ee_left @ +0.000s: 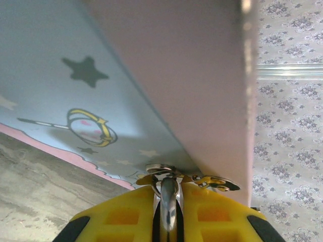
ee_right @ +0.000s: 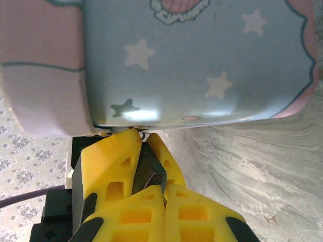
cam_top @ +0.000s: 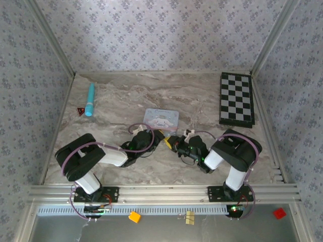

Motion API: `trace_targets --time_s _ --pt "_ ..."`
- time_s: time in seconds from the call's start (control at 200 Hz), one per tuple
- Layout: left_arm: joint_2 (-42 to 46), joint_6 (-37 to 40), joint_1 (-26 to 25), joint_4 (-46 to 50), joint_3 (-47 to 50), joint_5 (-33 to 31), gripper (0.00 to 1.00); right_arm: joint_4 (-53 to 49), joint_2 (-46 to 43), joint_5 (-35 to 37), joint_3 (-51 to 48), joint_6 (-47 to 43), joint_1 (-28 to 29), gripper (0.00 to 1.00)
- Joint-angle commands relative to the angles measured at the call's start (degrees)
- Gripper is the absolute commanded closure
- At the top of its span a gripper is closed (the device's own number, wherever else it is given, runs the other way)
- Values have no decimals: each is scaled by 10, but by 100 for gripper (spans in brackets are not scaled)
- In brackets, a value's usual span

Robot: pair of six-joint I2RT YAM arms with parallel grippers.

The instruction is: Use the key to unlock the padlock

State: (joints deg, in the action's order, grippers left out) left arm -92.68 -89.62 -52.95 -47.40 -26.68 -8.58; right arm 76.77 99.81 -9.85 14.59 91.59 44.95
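The tiny black padlock (ee_right: 150,174) is clamped between the yellow fingers of my left gripper (ee_right: 143,133), right under the edge of the light-blue tin (ee_right: 202,60). In the left wrist view its silvery shackle (ee_left: 170,201) sticks up between the left gripper's (ee_left: 169,189) fingers, with a ring and a small gold key (ee_left: 214,182) lying against the tin (ee_left: 75,101). My right gripper (ee_right: 164,189) is shut, its tips pressed to the padlock's lower end; only a thin dark sliver shows between them. Seen from above, left gripper (cam_top: 160,137) and right gripper (cam_top: 174,142) meet in front of the tin (cam_top: 161,119).
A folded chessboard (cam_top: 236,99) lies at the back right. A light-blue tube (cam_top: 90,99) and a small red-and-black triangle (cam_top: 81,111) sit at the back left. Patterned walls close in three sides. A yellow block (cam_top: 134,217) and a red block (cam_top: 279,213) lie below the rail.
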Motion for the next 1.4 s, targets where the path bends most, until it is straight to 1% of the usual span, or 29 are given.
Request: trace_targets --time_s 0.0,0.045,0.08,0.155,0.225,0.29,0.335,0.39,0.49,0.605,0.725,0.815,0.915,1.119,1.279,1.344,1.394 --pt "30 13 -30 -31 -29 84 100 -62 -36 -10 8 -73 -5 82" --pt "34 10 -23 -30 -20 81 100 -106 -52 -13 8 -102 -2 73" --pt "38 7 -19 -29 -14 79 100 -132 -66 -14 7 -123 2 69" --pt "48 5 -8 -18 -3 74 100 -182 -101 -12 1 -160 6 61" --pt "57 11 1 -9 3 68 100 -250 -143 -4 0 -196 8 54" --pt "66 15 10 -1 6 68 100 -336 -202 13 7 -238 12 50" --pt "74 19 16 9 7 69 100 -417 -245 25 21 -274 16 49" --pt "85 29 23 30 5 71 100 -517 -302 51 43 -325 26 47" --pt "105 41 32 56 7 71 100 -675 -396 104 80 -413 46 41" --pt "129 54 38 67 21 66 100 -777 -473 111 96 -475 45 36" --pt "155 61 40 80 40 49 100 -844 -536 104 98 -513 44 32" --pt "165 70 46 83 47 53 100 -887 -576 109 103 -517 44 31" --pt "165 70 49 89 47 57 100 -912 -611 122 104 -513 44 30" --pt "135 65 52 54 38 84 100 -928 -643 136 118 -510 54 30" --pt "92 55 53 29 26 99 100 -939 -657 157 119 -549 74 29" --pt "72 46 54 16 19 108 100 -927 -665 166 111 -551 86 30" --pt "56 38 52 -2 16 114 100 -906 -674 168 97 -581 94 30"
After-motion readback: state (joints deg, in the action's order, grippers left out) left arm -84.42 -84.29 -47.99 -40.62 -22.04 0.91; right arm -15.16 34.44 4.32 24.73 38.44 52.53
